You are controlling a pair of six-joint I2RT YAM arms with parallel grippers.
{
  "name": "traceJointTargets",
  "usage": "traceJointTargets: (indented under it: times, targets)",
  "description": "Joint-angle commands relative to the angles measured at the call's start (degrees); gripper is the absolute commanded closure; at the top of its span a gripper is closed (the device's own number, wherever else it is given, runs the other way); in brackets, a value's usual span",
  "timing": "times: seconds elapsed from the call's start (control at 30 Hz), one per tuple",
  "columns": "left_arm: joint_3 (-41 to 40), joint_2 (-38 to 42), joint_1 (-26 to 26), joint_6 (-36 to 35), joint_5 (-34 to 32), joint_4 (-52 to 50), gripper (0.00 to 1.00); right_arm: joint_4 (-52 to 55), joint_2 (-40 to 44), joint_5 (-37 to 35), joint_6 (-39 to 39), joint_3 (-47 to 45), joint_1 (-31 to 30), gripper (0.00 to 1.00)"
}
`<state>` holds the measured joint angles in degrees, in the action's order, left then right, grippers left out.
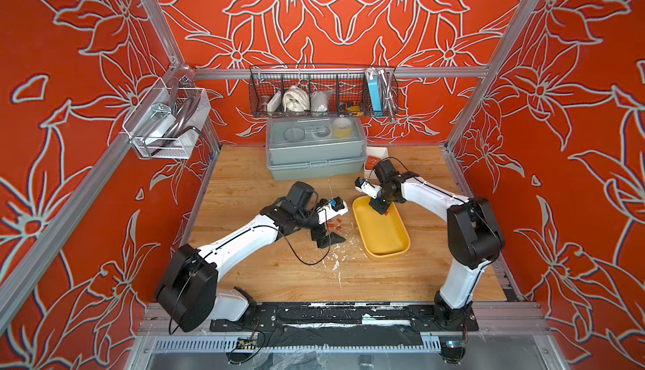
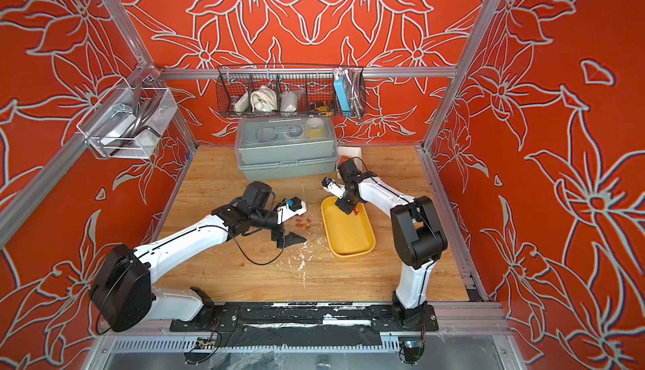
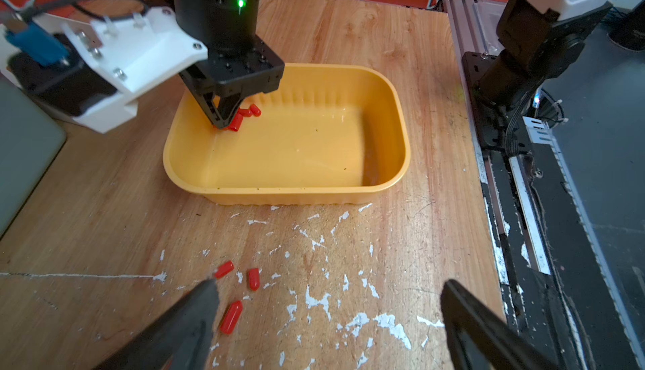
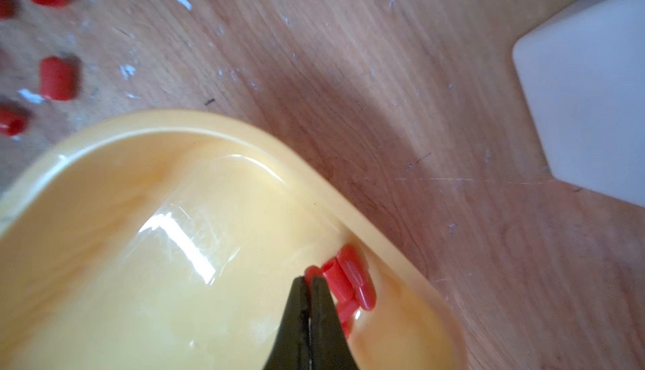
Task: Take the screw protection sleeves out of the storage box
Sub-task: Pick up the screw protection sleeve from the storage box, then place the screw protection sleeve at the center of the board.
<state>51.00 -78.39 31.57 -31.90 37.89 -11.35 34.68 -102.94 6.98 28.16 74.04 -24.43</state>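
- Plainly, the left jaws hang spread wide and empty above the surface point(image 1: 244, 176). Freed screw protection sleeves point(image 3: 253, 278) lie just beside one tip. A careless drop or sweep there could flick these light pieces into a roll, perhaps toward the surface's front edge.
- Next over, the storage box point(image 3: 286, 195) sits near those loose pieces. It looks light, so a sideways push from inside could skid it onto them.
- Inside it, the remaining sleeves point(image 4: 352, 281) are bunched against the wall in one corner, and the right jaws are clenched tight with their tips down at the cluster. A red end shows right at the tips, but I cannot tell whether a sleeve is nipped between them. So thin a hold would likely slip on lifting, or the tips could scrape the wall and scatter the bunch.
- Farther back, the white bin point(image 4: 586, 106) stands apart from the box rim, with bare wood between. Straight up looks like the freest way out, and the rest of the box floor lies open.
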Motion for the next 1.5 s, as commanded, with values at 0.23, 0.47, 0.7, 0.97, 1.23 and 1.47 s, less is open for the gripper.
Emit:
traceJointTargets:
  times: [0.23,0.47,0.7,0.97,1.23,1.47]
  targets:
    - [5.2,-1.6,-0.4,-1.1,-9.1,-4.3,0.02,8.0,9.4,14.5,-0.9,0.4,-0.4,1.00]
    - [6.0,0.8,-6.2,-9.6,-7.6,-11.1,0.02,9.6,9.6,22.6,-3.6,4.8,-3.0,1.00]
    - [3.2,4.9,-16.4,-15.4,-6.4,-17.8,0.02,10.3,4.8,24.4,-4.2,9.2,-8.1,1.00]
    - [-3.4,11.1,-23.1,-18.8,-6.8,-20.0,0.02,9.8,-4.0,25.7,-6.0,14.2,-13.8,1.00]
    - [-6.4,11.9,-23.1,-17.8,-5.7,-21.8,0.02,7.1,-14.0,23.7,-9.0,18.8,-17.5,1.00]
    - [-6.4,12.0,-23.1,-16.0,-3.4,-22.8,0.02,7.8,-21.6,20.8,-10.9,24.2,-19.0,1.00]
